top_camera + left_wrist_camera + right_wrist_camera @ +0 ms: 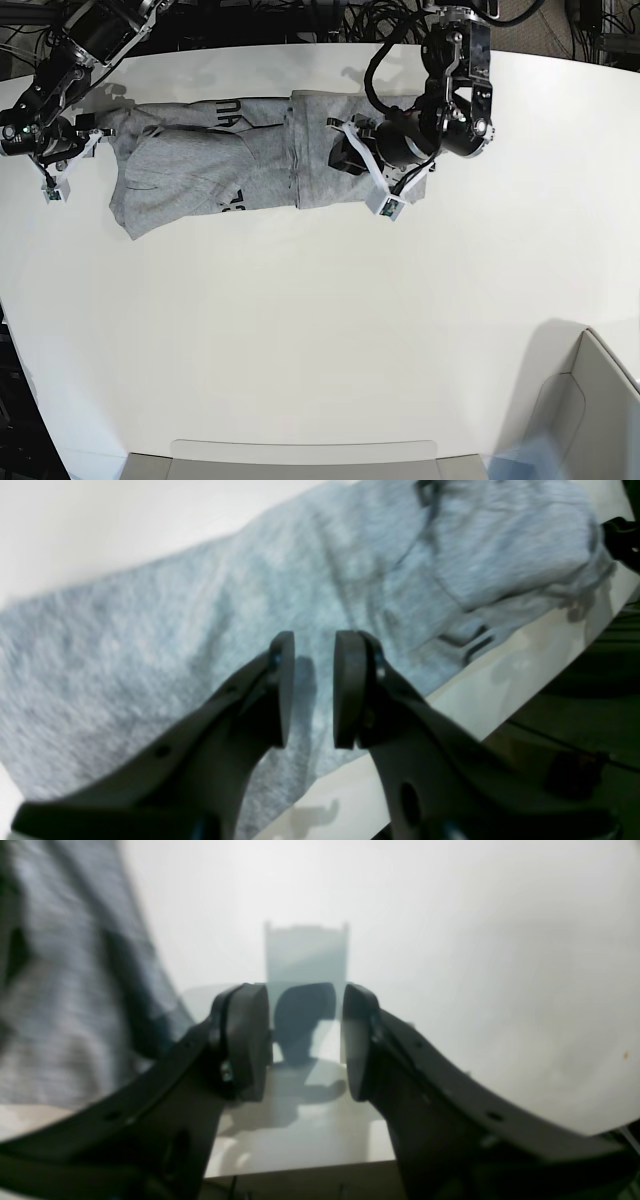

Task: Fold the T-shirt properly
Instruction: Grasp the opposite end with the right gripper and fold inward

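Two claws: the right one (306, 1040) spread beside the single T-shirt (215, 165); the left one (310, 690) parted above it. The shirt lies on one table (300, 330), its black lettering (only scraps show) mostly hidden.

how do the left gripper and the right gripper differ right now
The left gripper hovers over the T-shirt; the right gripper is beside it, over bare table. The left gripper's fingertips stand somewhat closer together than the right gripper's. Both are open, with nothing between their fingers.
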Robot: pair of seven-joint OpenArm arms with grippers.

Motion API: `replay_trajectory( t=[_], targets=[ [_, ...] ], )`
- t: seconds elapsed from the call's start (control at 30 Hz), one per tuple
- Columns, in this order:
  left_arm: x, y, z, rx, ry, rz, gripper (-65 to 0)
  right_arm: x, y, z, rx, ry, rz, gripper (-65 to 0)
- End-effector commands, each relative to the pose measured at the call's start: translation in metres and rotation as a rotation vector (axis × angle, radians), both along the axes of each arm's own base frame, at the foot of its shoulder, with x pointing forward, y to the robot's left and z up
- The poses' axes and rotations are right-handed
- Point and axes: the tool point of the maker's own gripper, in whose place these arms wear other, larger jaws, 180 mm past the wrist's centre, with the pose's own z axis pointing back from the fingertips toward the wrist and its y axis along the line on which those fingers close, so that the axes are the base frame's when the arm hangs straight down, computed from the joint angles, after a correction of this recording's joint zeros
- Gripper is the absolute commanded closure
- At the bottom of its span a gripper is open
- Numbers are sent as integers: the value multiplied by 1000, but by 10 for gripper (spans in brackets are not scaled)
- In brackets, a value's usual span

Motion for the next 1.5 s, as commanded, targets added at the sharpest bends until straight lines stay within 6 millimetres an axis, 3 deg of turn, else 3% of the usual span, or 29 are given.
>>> replay_trajectory(
  t=[0.0, 0.2, 0.37, 0.5, 0.57, 0.7, 0.83, 1.0, 1.47],
  targets=[
    [4, -3, 4, -21, -15, -1, -133, 20, -12, 25, -45, -78, 18, -251],
    [-2, -4, -12, -18, 39, -5, -133, 71, 11, 78, 50, -353, 106, -250],
    [-2, -3, -12, -15, 38, -6, -133, 88, 46, 92, 220, -493, 170, -250],
    [-2, -3, -12, -15, 38, -7, -133, 80, 66, 60, 364, -449, 140, -250],
    [-2, -3, -12, -14, 38, -7, -133, 71, 75, 33, 456, -389, 111, -250],
    [-2, -3, -12, -12, 38, -7, -133, 52, 78, 3, 525, -305, 66, -250],
    [-1, -3, -12, -11, 36, -7, -133, 40, 74, 4, 488, -296, 75, -250],
    [0, 1, -13, -1, 35, -8, -133, 40, 68, 16, 439, -321, 93, -250],
    [0, 2, -13, 3, 34, -9, -133, 41, 50, 24, 412, -349, 59, -250]
  ],
)
